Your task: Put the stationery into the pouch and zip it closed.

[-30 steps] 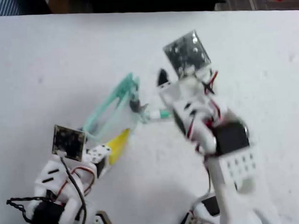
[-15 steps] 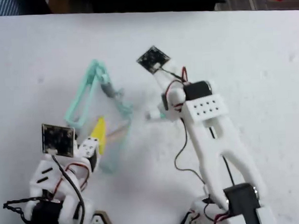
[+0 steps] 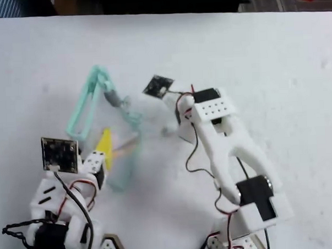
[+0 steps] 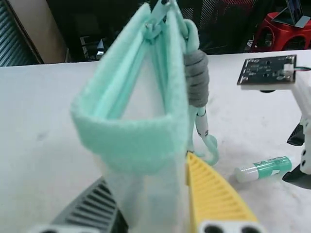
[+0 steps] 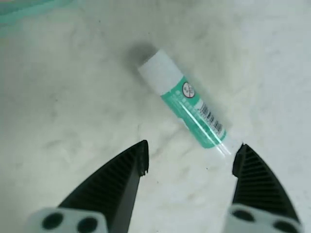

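A clear pouch (image 3: 96, 103) with mint-green edging stands on edge on the white table, its zipper open. My left gripper (image 3: 104, 152) is shut on its near end, yellow finger on one side and grey finger on the other. In the left wrist view the pouch (image 4: 141, 121) rises between those fingers (image 4: 214, 199), with a grey zipper pull (image 4: 196, 77) hanging at its side. A green-and-white glue stick (image 5: 187, 104) lies flat on the table to the right of the pouch. My right gripper (image 5: 192, 153) hovers open just over it, not touching it.
The right arm (image 3: 227, 138) stretches from the near edge to the table's middle. The glue stick (image 4: 265, 168) lies close to the right arm's black fingers (image 4: 297, 138). Bare white table (image 3: 273, 59) lies to the right and behind.
The left gripper has swung the pouch to the left, away from the glue stick. The right arm has drawn back and turned, bringing its open gripper down over the glue stick.
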`<state>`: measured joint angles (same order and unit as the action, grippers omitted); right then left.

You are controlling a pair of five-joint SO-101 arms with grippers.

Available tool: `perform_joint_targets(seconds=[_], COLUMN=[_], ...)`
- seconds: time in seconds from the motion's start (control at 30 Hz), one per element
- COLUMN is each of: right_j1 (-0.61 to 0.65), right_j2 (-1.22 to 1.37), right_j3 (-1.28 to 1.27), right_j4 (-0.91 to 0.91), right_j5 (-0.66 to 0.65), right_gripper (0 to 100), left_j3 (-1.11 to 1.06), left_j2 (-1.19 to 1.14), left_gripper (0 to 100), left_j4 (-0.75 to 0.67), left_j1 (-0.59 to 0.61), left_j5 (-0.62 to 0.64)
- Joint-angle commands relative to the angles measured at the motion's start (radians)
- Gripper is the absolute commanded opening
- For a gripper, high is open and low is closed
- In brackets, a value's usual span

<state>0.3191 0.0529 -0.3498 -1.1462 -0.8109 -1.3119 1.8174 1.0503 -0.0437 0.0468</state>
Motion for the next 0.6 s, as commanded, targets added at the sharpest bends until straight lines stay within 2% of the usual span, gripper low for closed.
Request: perform_joint_targets(seconds=[0.0,0.27,0.47,0.57], right_j1=[0.01,0.088,0.084,0.062], right_j2=[0.028,0.119,0.243,0.248], right_j3=[0.038,0.043,0.044,0.072], right_j4=[0.048,0.209,0.239,0.208], right_j5=[-0.054,-0.081,-0.233,-0.236], right_gripper=[26.2,24.8,2.9,1.9], left_j3=[0.018,0.018,0.017,0.017], left_j2=[0.012,0.012,0.012,0.012], left_gripper=[15,15,15,15], left_j4=[-0.037,-0.037,-0.037,-0.037], left_j1=[0.013,0.013,0.013,0.013], left_j5=[-0.006,-0.006,-0.006,-0.006])
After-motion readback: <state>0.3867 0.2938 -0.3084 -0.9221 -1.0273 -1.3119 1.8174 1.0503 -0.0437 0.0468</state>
